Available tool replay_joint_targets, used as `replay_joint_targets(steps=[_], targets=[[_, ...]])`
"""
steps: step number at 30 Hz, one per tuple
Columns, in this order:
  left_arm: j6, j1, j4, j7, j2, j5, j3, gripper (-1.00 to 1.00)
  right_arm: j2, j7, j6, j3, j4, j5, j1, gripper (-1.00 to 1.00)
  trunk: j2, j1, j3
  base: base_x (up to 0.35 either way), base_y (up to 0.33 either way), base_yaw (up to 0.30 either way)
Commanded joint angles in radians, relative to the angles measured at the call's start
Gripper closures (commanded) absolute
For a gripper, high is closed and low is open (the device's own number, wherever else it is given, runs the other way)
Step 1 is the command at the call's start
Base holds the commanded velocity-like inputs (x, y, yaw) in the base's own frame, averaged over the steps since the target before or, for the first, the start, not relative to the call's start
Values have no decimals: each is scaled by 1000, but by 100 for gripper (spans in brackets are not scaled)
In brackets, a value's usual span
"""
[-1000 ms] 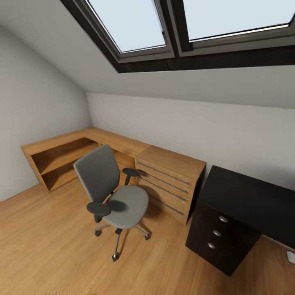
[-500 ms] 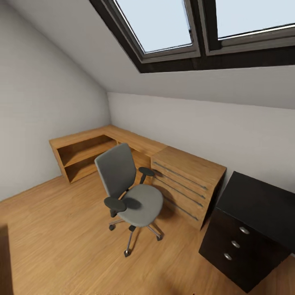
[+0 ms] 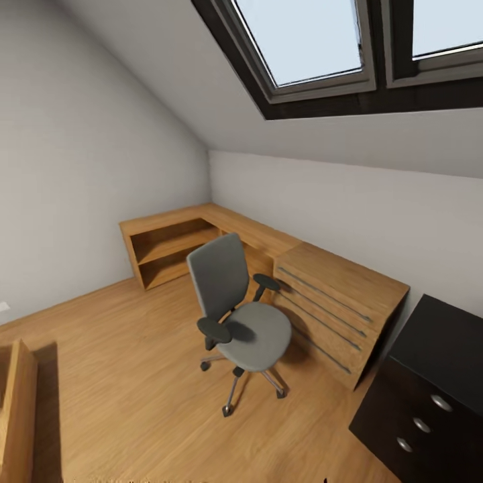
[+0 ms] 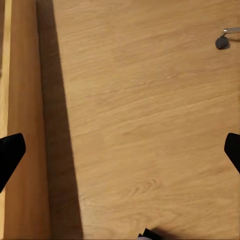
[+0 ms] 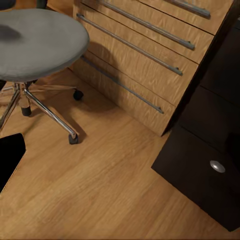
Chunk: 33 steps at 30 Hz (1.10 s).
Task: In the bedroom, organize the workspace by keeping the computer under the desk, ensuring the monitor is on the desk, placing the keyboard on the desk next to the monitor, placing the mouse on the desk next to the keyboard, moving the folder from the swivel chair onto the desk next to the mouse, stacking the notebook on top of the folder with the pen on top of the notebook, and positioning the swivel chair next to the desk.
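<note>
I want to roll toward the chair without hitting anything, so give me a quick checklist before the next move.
1. Chair in sight, upright: ok.
2. Folder on the seat: not ok, the seat is bare.
3. Floor open between robot and chair: ok.
4. Desk at the right: ok; its top is cut off, items cannot tell.
5. Wooden piece low on the left, close by: cannot tell clearance.
6. Left gripper open, nothing held: ok.

My left gripper [image 4: 120, 152], black-fingered, points down with fingertips spread wide; one black fingertip [image 5: 9, 157] of my right shows.
</note>
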Motion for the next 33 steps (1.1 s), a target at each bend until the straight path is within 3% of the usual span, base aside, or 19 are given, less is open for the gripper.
replay_joint_targets(steps=[1, 3, 4, 8, 9, 11, 13, 14, 16, 33], targets=[[-1, 0, -1, 2, 0, -5, 4, -100, 0, -1, -3, 10, 1, -7, -1, -100, -2, 1, -2, 0, 0, 287], [-14, 0, 0, 2, 1, -6, 4, -100, 0, 0, -3, 13, 2, -4, -1, -100, -2, 1, -2, 0, 0, 287], [-116, 0, 22, 2, 0, -6, 4, -100, 0, 2, -4, 16, 4, -1, -1, -100, -2, 1, -2, 0, 0, 287], [-303, 0, 107, 2, -2, -17, -2, -100, 0, 4, -6, 18, 5, 3, -1, -100, -2, 1, -2, 0, 0, 288], [-317, 0, 126, 3, -2, -30, -7, -100, 0, 4, -7, 18, 5, 4, -1, -100, -2, 1, -2, 0, 0, 287], [-317, 0, 151, 3, -2, -77, -15, -100, 1, 5, -8, 19, 6, 5, -1, -100, -2, 1, -1, 0, 0, 281], [-317, 0, 168, 7, -2, -145, -18, -100, 1, 5, -9, 19, 7, 6, -1, -100, -2, 1, 0, 0, 0, 274], [-317, 0, 176, 9, -2, -196, -20, -100, 2, 5, -9, 19, 7, 7, -1, -100, -2, 1, 0, 0, 0, 279], [-317, 0, 179, 11, -2, -217, -20, -100, 1, 5, -9, 18, 5, 8, -1, -100, -2, 1, 0, 0, 0, 282], [-317, 0, 181, 13, 0, -230, -14, -100, 2, -1, 12, 13, 3, 0, -1, -100, -2, 1, -3, 0, 0, 286]])
